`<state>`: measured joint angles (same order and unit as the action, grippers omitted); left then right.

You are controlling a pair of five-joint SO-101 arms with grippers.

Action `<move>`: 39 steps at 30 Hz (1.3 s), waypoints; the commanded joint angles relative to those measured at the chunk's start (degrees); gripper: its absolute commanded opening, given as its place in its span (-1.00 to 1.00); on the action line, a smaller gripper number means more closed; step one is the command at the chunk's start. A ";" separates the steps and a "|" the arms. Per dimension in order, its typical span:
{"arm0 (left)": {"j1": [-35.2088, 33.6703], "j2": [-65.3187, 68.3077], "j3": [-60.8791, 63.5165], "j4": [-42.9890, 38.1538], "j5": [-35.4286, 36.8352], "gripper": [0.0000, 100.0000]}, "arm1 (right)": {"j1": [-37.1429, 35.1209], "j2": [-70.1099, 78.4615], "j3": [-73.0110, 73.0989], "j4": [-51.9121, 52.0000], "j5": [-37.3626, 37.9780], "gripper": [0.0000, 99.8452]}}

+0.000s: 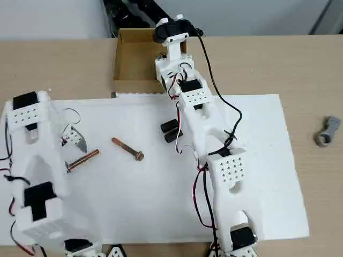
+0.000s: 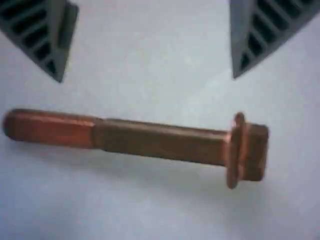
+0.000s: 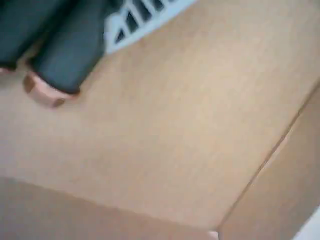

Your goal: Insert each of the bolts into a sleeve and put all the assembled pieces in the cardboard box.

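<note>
Open-topped brown cardboard box [image 1: 124, 59] sits at the far edge of the wooden tabletop [image 1: 300, 64]. Its near wall touches a white foam sheet [image 1: 161, 203]. The R arm [image 1: 195, 101] runs from the near side up over the box's right-hand part, w/ its wrist above the box interior.

In the right wrist view the R jaws are down inside the box, holding a dark cylindrical sleeve [image 3: 70, 55] against the pale ribbed finger [image 3: 140, 17]. A copper bolt end [image 3: 45, 92] pokes out of the sleeve's lower mouth. This piece hangs over the box's plain floor, not far from where the floor meets a side wall. Can't tell if it touches the floor.

Outside the box, all on the sheet:
- Two short black sleeves [image 1: 170, 131] lie side by side, touching, just off the box's near right corner & right beside the R arm.
- A copper flanged bolt [image 1: 127, 148] lies flat, farther from the box on its near side.
- A second copper bolt [image 1: 83, 159] [image 2: 150, 142] lies farther still, toward the box's near left.

The L arm [image 1: 32, 155] stands well to the box's near left. The L jaws are spread wide, w/ the dark ribbed fingers [image 2: 42, 35] clear of the second bolt, which lies flat just off their tips.

A small grey metal part [image 1: 327, 131] rests on bare tabletop, off the sheet & well to the box's right.
</note>
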<state>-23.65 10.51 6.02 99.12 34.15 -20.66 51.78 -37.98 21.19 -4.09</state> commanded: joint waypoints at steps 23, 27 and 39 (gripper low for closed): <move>-0.88 15.30 -9.98 0.88 0.35 -0.60 | -0.75 -2.33 -2.90 0.04 -0.44 -0.64; -0.88 15.30 -13.49 0.88 0.35 -0.60 | -0.75 -2.33 -2.90 0.04 -0.44 -0.64; -0.70 15.21 -19.03 1.14 0.18 -0.63 | -0.57 -2.07 -2.90 0.04 -0.44 -0.65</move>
<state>-24.44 26.07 -10.68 99.21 34.07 -21.10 51.78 -37.98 21.19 -4.09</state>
